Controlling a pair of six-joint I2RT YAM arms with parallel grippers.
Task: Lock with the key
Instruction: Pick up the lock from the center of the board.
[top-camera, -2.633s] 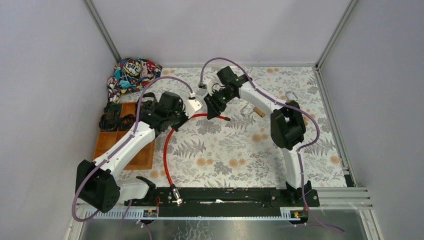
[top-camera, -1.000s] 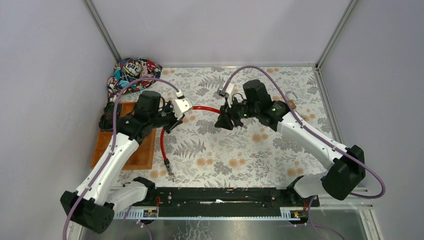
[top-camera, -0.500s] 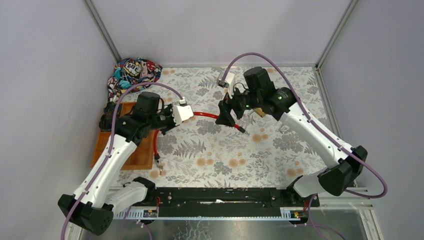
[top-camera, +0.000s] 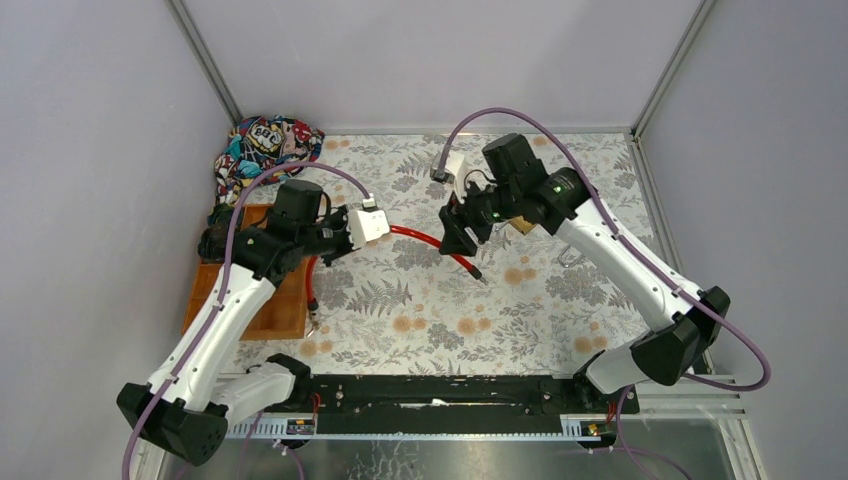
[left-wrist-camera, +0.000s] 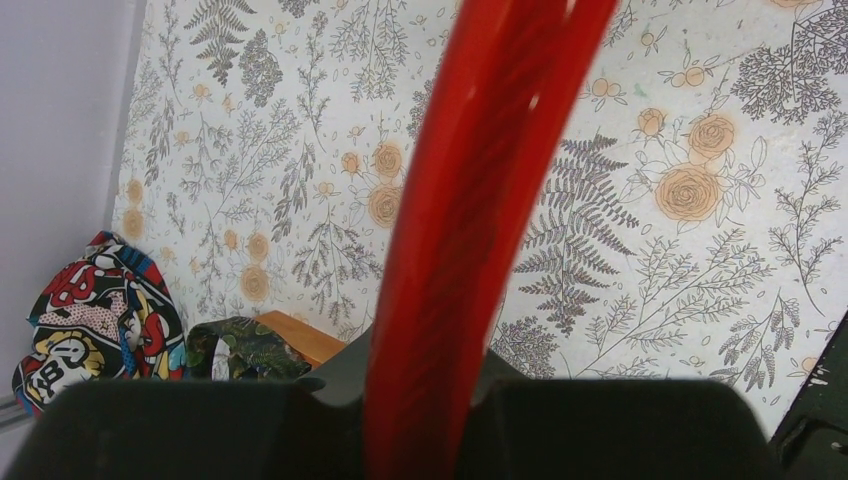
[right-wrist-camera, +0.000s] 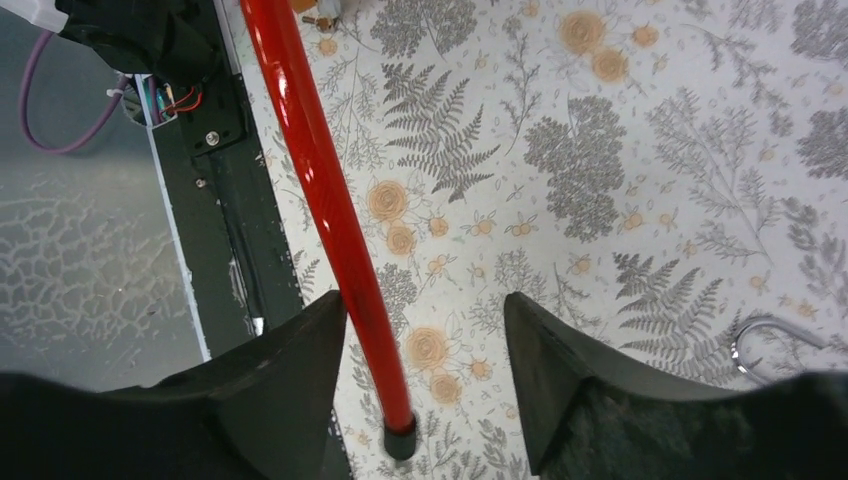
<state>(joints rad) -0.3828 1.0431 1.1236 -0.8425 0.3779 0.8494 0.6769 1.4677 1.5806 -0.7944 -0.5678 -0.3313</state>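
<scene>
The task looks barely started. The left hand (top-camera: 336, 242) is clamped on the red cable (top-camera: 415, 236) near its middle, holding that stretch up off the worktop (top-camera: 600, 300). From there one run drops toward the near edge, ending at a metal end (top-camera: 313, 322) beside the tray (top-camera: 285, 315). The other run crosses to the right hand (right-wrist-camera: 422, 305).

The right hand is spread wide. The cable lies against the inner face of one finger (right-wrist-camera: 300, 345) and stays apart from the other, so it grips nothing. The cable's black tip (right-wrist-camera: 400, 438) sits just past the fingers, high over the worktop.

The two cable ends are well apart, so no loop is closed. A steel shackle (right-wrist-camera: 775, 335) lies on the worktop at the edge of the right wrist view, with its body out of frame. I cannot pick out a key anywhere.

By my reading, everything that matters is left to do: bring the ends together, seat them in the lock, then fetch and turn the key.
</scene>
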